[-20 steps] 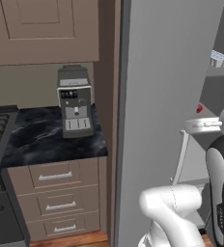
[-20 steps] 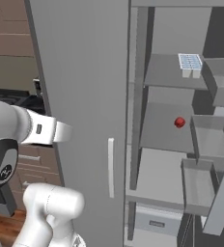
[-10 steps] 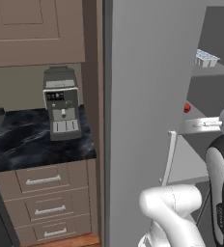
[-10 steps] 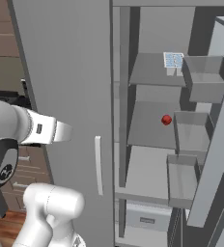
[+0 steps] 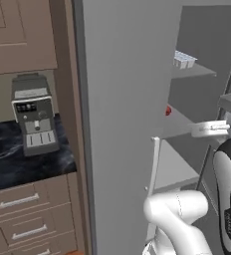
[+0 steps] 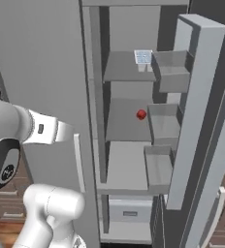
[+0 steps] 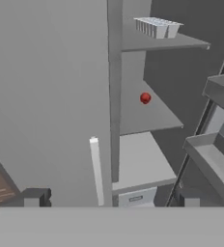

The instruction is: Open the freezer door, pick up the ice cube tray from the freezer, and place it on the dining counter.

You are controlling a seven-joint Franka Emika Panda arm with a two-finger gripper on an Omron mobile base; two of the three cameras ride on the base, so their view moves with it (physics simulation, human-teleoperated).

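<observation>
The tall flat grey freezer door (image 6: 194, 111) stands swung open at the right of the right base view, its inner face carrying three grey shelf bins. Beside it, filling the left half of that frame, the plain grey twin door (image 6: 41, 72) is shut, a slim pale vertical handle (image 6: 78, 163) along its edge. Between them the grey freezer shelves (image 6: 126, 126) lie exposed. In the left base view a silver coffee machine (image 5: 34, 115) sits on the black marble worktop (image 5: 18, 162) at centre left. The small pale blue-white ice cube tray (image 6: 143, 56) rests on the top shelf — upper centre of the frame — and a small red ball (image 6: 141, 114) lies on the shelf below. The two-finger gripper (image 7: 111, 198) hangs released, jaws wide apart and holding nothing — its dark fingertips (image 7: 35, 198) at the bottom of the hand view.
</observation>
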